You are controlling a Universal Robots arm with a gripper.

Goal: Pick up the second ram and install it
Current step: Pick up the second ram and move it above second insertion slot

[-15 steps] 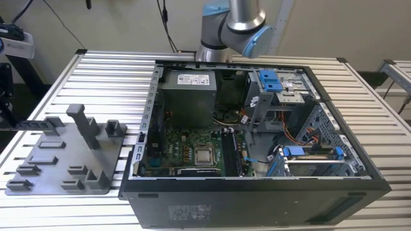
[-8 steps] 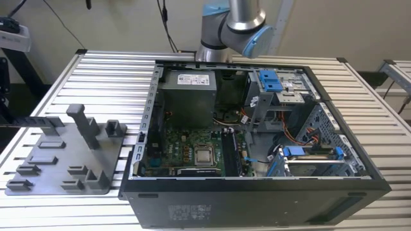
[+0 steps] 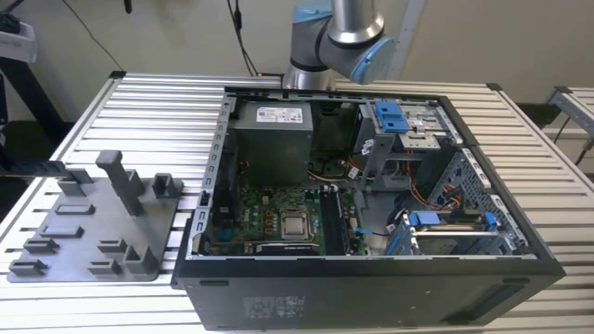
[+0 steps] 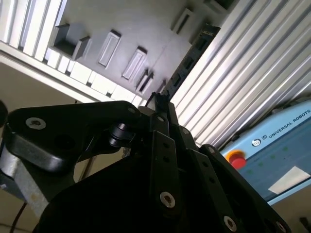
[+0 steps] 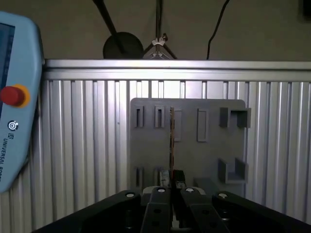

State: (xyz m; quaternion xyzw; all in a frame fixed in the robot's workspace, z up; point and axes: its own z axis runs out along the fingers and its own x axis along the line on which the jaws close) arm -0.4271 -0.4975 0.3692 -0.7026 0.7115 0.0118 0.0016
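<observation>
First wrist view: ram (image 5: 171,141) in claw (image 5: 173,188)

There is one robot arm (image 3: 339,35), with one gripper (image 5: 172,188) and one memory board (image 5: 171,141) seen edge-on between its fingers. One open computer case (image 3: 371,292) sits on one slatted table (image 3: 149,104), and the edge of a second table (image 3: 575,104) shows at the exterior view's right. Inside the case are one power supply (image 3: 269,139), one green circuit board (image 3: 246,223) and one processor (image 3: 295,225). The blue plastic clips (image 3: 390,117) number perhaps four, though wiring and brackets make them hard to count. One grey plate (image 3: 153,226) carries one tall post (image 3: 116,177). One handheld controller (image 5: 24,121) bears one red button (image 5: 13,95).
</observation>
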